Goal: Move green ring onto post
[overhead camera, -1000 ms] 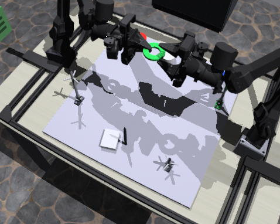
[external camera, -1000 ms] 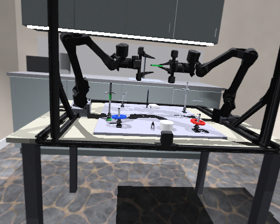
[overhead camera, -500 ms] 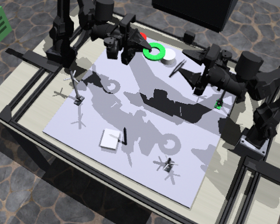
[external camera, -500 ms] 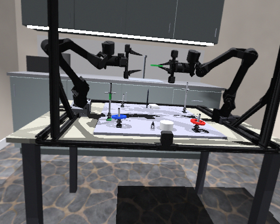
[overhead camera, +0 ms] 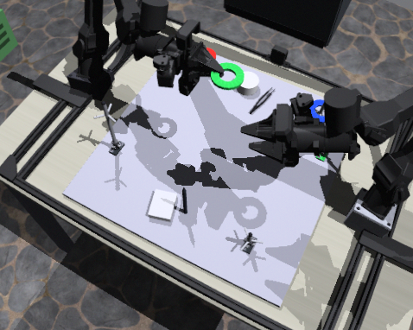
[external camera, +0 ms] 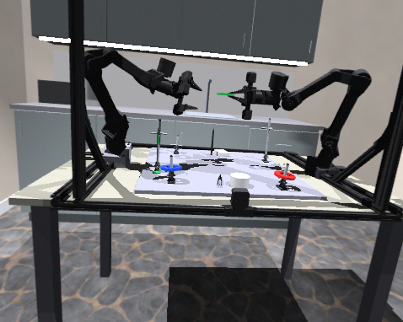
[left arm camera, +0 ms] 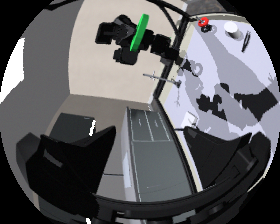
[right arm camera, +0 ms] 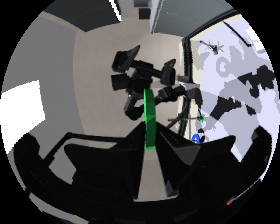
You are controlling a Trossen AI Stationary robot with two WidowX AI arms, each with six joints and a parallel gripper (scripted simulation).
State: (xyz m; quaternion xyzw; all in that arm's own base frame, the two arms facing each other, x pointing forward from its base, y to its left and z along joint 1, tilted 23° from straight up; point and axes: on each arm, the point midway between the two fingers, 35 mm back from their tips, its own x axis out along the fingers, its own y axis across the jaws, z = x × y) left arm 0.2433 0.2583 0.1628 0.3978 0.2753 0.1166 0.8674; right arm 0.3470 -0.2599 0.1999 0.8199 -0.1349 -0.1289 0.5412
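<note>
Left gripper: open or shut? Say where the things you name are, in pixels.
Open. The left gripper (overhead camera: 245, 137) (external camera: 199, 99) (left arm camera: 150, 130) (right arm camera: 158, 52) has its fingertips wide apart with nothing between them; the green ring (overhead camera: 239, 76) (external camera: 224, 93) (left arm camera: 141, 31) (right arm camera: 150, 112) is clear of it.
</note>
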